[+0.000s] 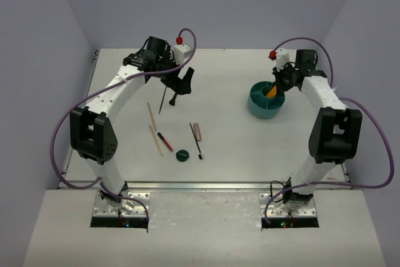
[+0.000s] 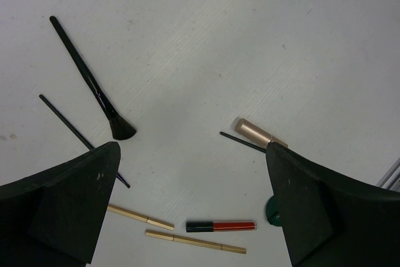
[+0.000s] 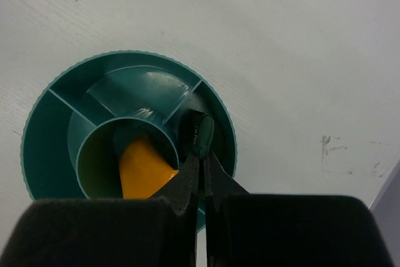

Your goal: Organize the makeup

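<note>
The makeup lies loose under my left arm: a black brush (image 2: 94, 85), a thin black brush (image 2: 78, 136), a beige tube (image 2: 256, 132), a red-black pencil (image 2: 222, 225), two wooden sticks (image 2: 195, 241) and a dark green disc (image 1: 182, 154). My left gripper (image 2: 192, 154) hangs open above them, holding nothing. My right gripper (image 3: 201, 157) is shut on a second dark green disc (image 3: 201, 132), held on edge over an outer compartment of the teal container (image 3: 37, 129). An orange wedge (image 3: 140, 167) stands in the container's middle cup.
The teal divided container (image 1: 256, 105) sits at the right of the table, under my right gripper (image 1: 275, 84). The left gripper (image 1: 180, 82) is at the back left. Grey walls close the table on three sides.
</note>
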You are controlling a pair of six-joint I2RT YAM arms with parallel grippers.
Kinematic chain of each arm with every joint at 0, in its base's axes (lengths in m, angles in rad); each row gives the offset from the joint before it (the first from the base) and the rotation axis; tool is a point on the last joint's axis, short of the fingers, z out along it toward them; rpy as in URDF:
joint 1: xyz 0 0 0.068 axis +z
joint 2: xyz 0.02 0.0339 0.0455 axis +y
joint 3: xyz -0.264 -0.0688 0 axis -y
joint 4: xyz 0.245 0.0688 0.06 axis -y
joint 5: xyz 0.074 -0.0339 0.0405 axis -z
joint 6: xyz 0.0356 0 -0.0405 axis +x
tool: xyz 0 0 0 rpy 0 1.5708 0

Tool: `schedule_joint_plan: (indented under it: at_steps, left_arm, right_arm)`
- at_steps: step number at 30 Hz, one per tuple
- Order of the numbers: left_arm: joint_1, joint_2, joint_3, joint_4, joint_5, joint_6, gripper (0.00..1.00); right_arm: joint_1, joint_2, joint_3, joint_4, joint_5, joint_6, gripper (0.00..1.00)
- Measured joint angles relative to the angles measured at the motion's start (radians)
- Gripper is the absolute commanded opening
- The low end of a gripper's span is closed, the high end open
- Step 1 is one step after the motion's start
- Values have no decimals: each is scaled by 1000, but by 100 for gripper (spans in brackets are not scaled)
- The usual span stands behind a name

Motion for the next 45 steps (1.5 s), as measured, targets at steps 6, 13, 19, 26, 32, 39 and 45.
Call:
schedule_joint_plan:
  at_steps: [6,13,19,26,32,39,45]
  left_arm:
    - [0,0,-2,0,-1,0,100]
    - [0,0,-2,0,-2,-4,100]
    - [0,0,-2,0,-2,-3,100]
    - [0,0,-2,0,-5,-3,100]
    - [0,0,-7,11,-30,-3,100]
    - [17,12,-9,13,-135,8,100]
    - [137,61,-3,19,-196,-45,100]
  right_arm:
    - [0,0,-31,12,24,11,12]
    - [0,0,-40,21,41,41,25]
    - [0,0,-33,28,69,52,29]
    - [0,-10,17,13,106,74,44]
    - [0,-72,85,4,140,139,54]
    - [11,-210,143,-10,136,191,63]
    - [364,-307,104,-40,141,110,64]
